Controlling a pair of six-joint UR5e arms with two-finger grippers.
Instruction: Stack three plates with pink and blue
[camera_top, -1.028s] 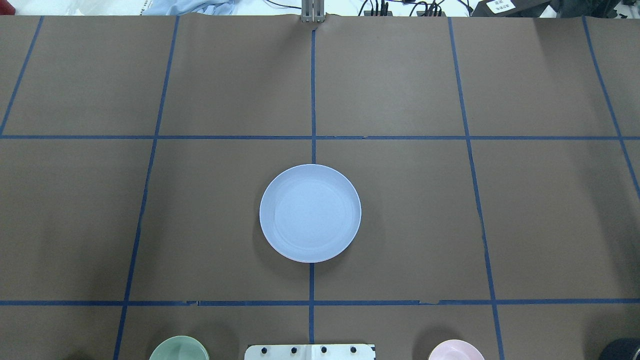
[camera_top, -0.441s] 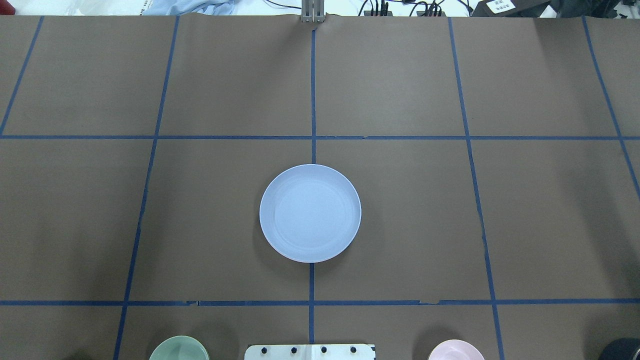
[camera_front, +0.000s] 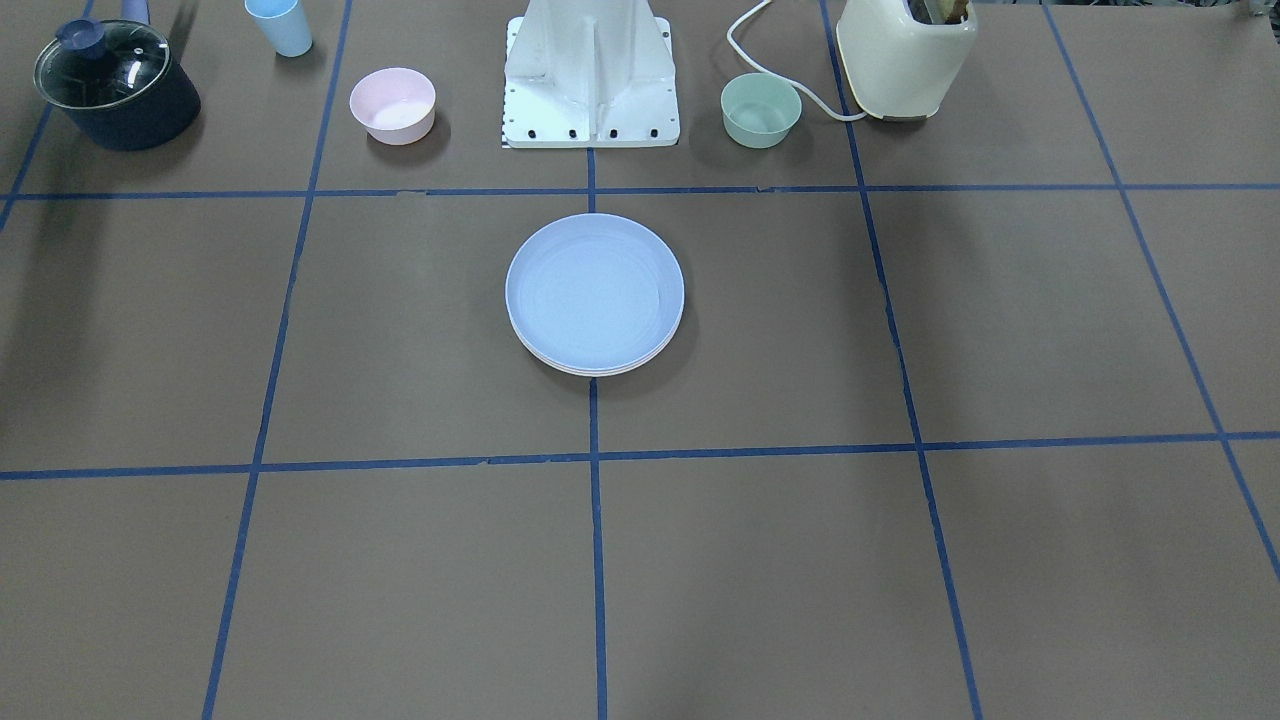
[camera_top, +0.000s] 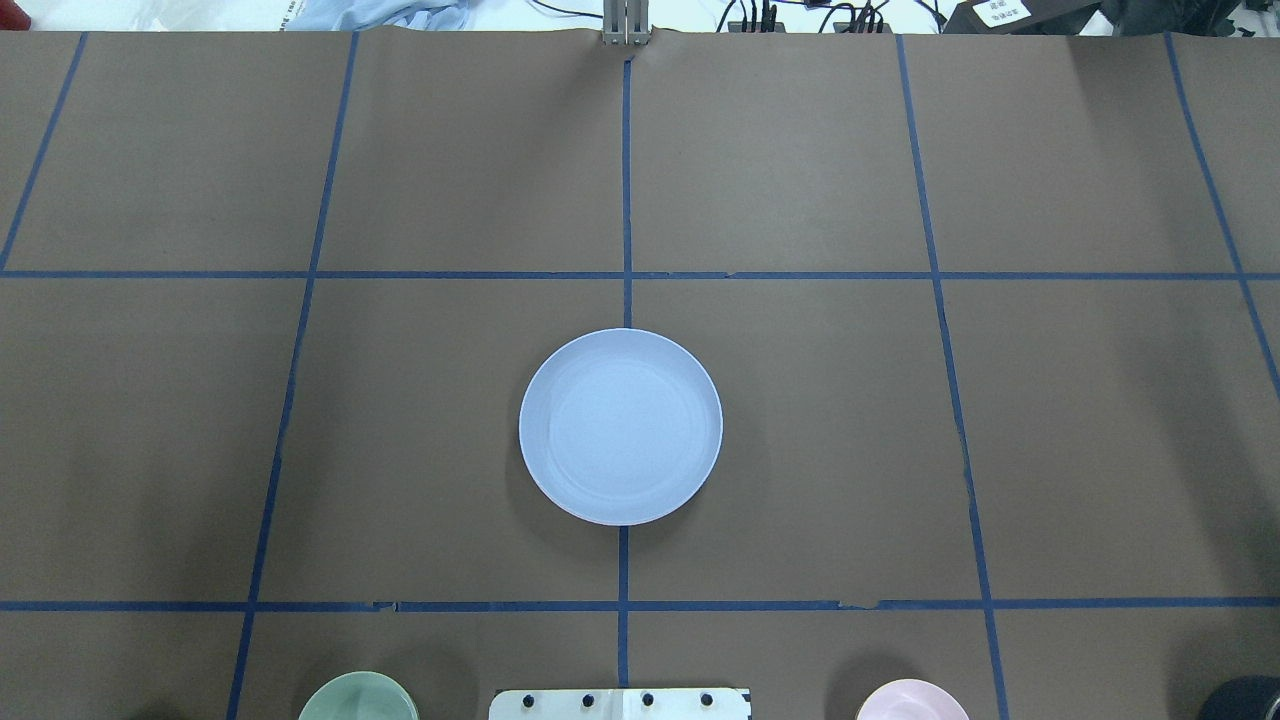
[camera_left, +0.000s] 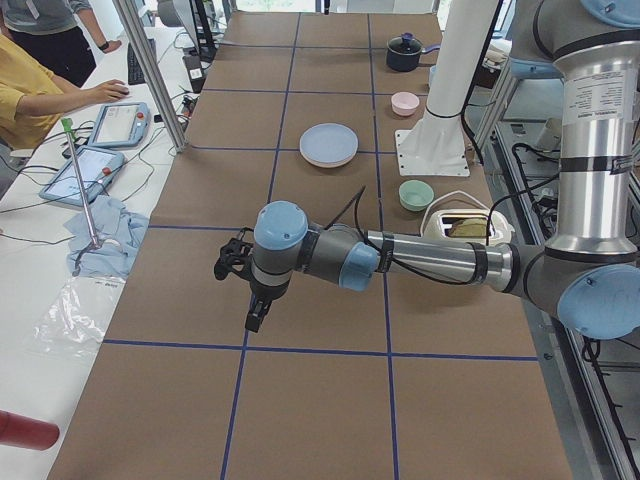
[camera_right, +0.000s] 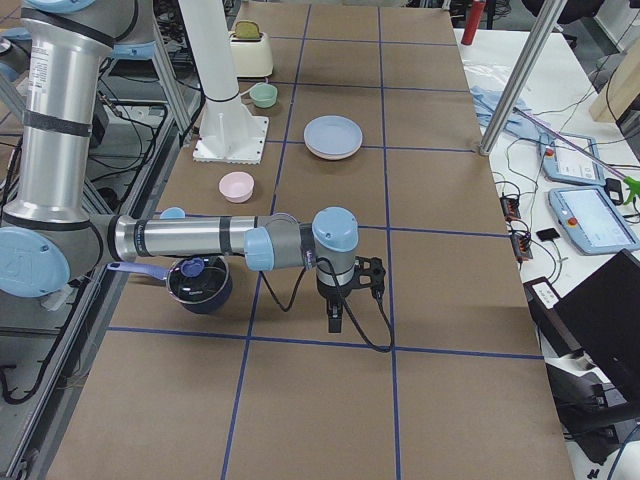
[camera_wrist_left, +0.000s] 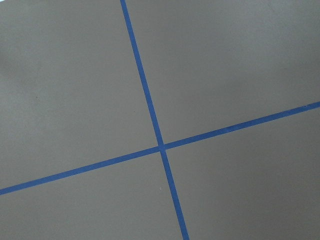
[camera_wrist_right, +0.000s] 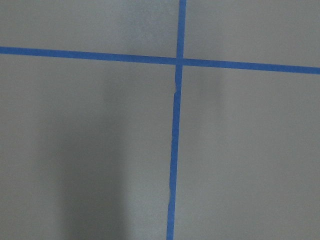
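We noted the blue plate (camera_top: 620, 426) covering the whole stack from overhead. In the front-facing view only thin rims (camera_front: 600, 370) peeked out beneath it, their colours too faint for us to tell. The overhead view's bottom edge cut off the green bowl (camera_top: 357, 698), the pink bowl (camera_top: 911, 701) and a dark pot (camera_top: 1245, 699). The left gripper (camera_left: 254, 318) and right gripper (camera_right: 335, 320) showed only in the side views, large enough for us to see that their jaws stood wide open.
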